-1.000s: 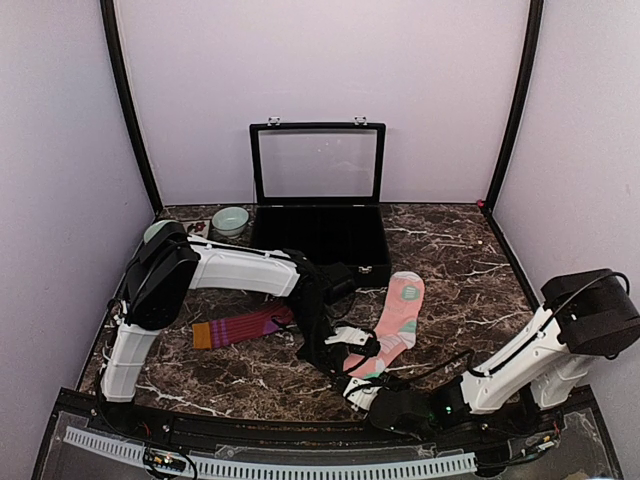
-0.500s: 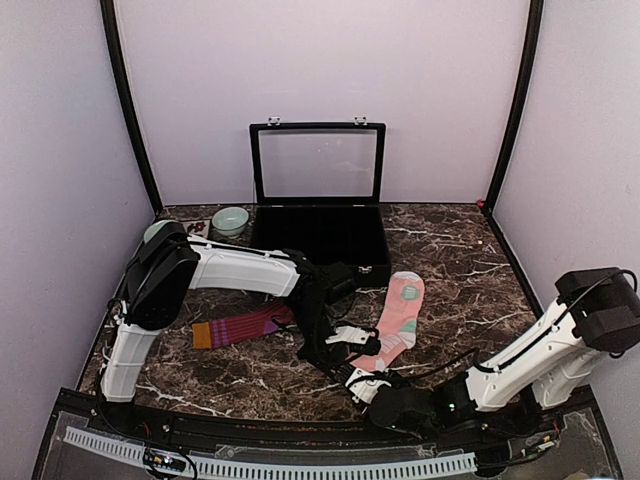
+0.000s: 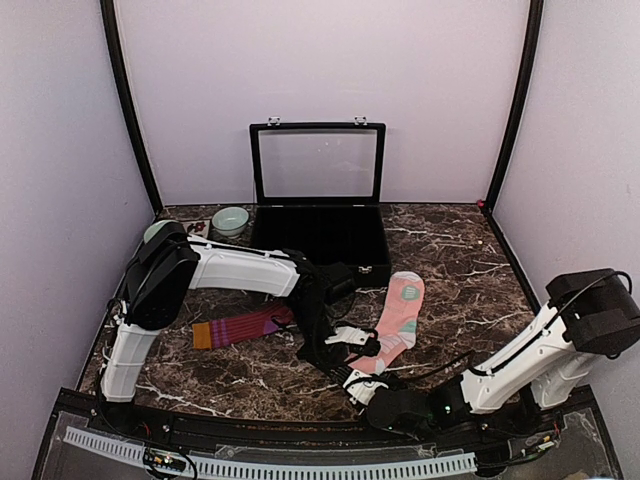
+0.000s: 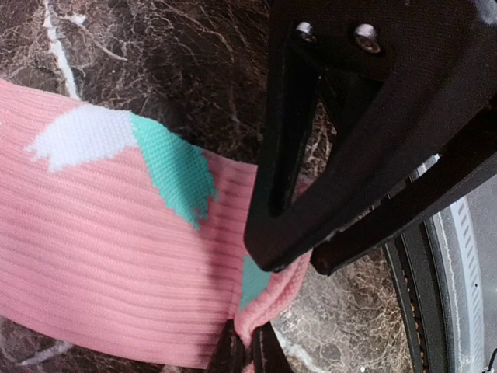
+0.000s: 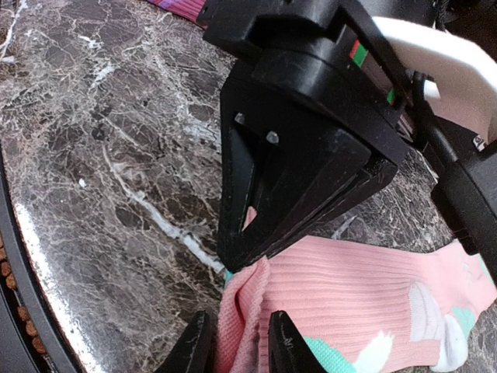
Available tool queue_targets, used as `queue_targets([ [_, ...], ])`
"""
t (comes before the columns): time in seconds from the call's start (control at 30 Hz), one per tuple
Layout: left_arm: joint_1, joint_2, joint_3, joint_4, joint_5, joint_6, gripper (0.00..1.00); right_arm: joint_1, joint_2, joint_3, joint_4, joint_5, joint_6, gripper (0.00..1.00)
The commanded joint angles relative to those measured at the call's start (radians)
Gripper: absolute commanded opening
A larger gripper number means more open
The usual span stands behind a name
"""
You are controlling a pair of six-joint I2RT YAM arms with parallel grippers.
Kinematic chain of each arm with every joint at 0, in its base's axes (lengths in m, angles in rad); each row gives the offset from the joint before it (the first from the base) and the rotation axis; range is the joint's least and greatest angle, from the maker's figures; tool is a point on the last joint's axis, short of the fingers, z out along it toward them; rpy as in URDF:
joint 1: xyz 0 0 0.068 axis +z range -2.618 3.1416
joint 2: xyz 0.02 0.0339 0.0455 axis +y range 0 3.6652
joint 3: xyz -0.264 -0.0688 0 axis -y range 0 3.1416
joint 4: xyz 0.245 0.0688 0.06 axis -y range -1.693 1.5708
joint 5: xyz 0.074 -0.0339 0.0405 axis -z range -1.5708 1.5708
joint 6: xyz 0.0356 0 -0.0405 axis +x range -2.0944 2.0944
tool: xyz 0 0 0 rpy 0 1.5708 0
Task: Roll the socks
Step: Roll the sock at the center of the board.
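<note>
The salmon-pink sock [image 3: 400, 315] lies flat on the marble right of centre, its cuff end toward me. My left gripper [image 3: 345, 362] is shut on the cuff's edge, shown in the left wrist view [image 4: 248, 353] pinching a fold of pink sock [image 4: 101, 249]. My right gripper [image 3: 360, 385] meets it from the near side. Its two fingers [image 5: 198, 346] straddle the bunched cuff of the pink sock [image 5: 365, 287], and the fabric fills the gap at the right gripper [image 5: 239, 346]. The maroon striped sock [image 3: 243, 326] lies flat to the left, untouched.
An open black case [image 3: 320, 240] with its lid [image 3: 318, 165] upright stands at the back centre. A pale green bowl [image 3: 230, 218] sits at the back left. The table's near edge and a ribbed rail [image 3: 270, 465] run just in front of the right gripper.
The right arm's elbow swung slightly out and back while its gripper stayed at the cuff. The left arm and both socks have not visibly moved.
</note>
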Motion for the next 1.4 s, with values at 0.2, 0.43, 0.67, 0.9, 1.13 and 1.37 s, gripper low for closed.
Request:
queue_targets([
  [0.2, -0.001, 0.043, -0.024, -0.086, -0.096, 0.04, 0.0, -0.004, 0.027, -0.044, 0.079, 0.053, 0.087, 0.16],
  [0.43, 0.01, 0.032, -0.004, -0.079, -0.109, 0.011, 0.22, -0.012, 0.023, -0.029, 0.048, 0.02, 0.139, 0.0],
  [0.67, 0.098, -0.137, -0.125, 0.085, -0.158, -0.073, 0.42, -0.024, -0.076, -0.052, -0.044, -0.027, 0.234, 0.0],
  [0.9, 0.121, -0.362, -0.362, 0.186, -0.281, -0.015, 0.42, -0.066, -0.175, -0.048, -0.166, -0.084, 0.319, 0.0],
  [1.13, 0.102, -0.458, -0.391, 0.228, -0.222, -0.042, 0.41, -0.099, -0.204, -0.067, -0.256, -0.181, 0.403, 0.0],
  [1.37, 0.037, -0.426, -0.371, 0.271, -0.284, 0.003, 0.41, -0.099, -0.2, -0.167, -0.161, -0.233, 0.489, 0.0],
])
